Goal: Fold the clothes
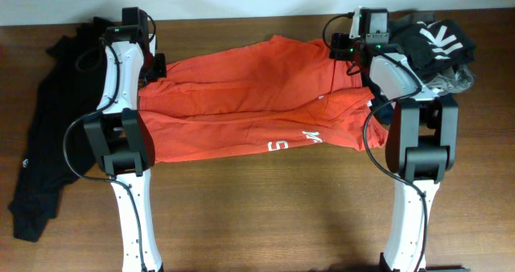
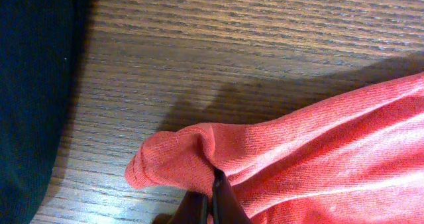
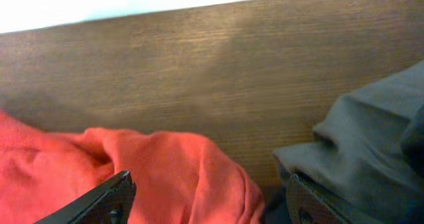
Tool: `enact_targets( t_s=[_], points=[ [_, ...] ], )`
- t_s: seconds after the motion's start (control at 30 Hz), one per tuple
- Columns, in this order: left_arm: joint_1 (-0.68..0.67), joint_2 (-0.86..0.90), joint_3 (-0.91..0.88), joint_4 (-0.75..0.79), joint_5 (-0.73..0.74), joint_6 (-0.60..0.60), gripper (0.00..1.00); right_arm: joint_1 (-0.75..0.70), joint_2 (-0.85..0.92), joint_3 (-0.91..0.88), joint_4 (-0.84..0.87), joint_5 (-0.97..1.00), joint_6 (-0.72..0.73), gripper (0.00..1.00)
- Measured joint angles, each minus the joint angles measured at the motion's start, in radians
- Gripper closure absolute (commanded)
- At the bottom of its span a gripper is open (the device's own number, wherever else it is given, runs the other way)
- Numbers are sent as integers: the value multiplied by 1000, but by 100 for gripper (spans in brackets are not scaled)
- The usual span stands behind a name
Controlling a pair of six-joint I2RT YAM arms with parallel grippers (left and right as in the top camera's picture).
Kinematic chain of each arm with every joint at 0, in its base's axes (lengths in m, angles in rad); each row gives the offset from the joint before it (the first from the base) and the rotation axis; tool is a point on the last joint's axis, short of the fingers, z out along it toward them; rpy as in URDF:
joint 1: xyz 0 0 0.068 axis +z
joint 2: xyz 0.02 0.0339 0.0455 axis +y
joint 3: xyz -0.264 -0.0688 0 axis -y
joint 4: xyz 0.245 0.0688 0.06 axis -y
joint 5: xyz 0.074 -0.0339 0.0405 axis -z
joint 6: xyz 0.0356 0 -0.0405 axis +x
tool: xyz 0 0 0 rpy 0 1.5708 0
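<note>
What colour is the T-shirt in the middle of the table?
The T-shirt is orange-red with white lettering, best seen in the overhead view.

The orange-red T-shirt [image 1: 241, 103] lies wrinkled, folded lengthwise, with white lettering [image 1: 278, 146] at its near edge. A black garment [image 1: 48, 143] sprawls to its left. A dark garment [image 1: 434, 43], seemingly white-printed, is heaped at right.

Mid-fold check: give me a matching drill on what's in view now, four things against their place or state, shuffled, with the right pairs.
Column one
1. left gripper
2. right gripper
3. orange-red T-shirt
4. black garment

Column two
a. lies at the left end of the table
b. jaws open over red cloth
c. shut on an edge of the T-shirt
d. spread between the two arms

Pairs: 1-c, 2-b, 3-d, 4-a
</note>
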Motion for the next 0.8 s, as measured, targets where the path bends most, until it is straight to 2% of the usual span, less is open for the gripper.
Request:
enact_targets(
  t_s=[0.23, 0.63, 0.8],
  points=[
    [0, 0, 0, 0, 0, 0, 100, 6, 50, 0, 65, -29, 58, 26],
    [0, 0, 0, 4, -1, 0, 99, 6, 72, 0, 135, -42, 116, 57],
    [0, 0, 0, 5, -1, 0, 99, 8, 82, 0, 122, -43, 130, 57]
  ],
)
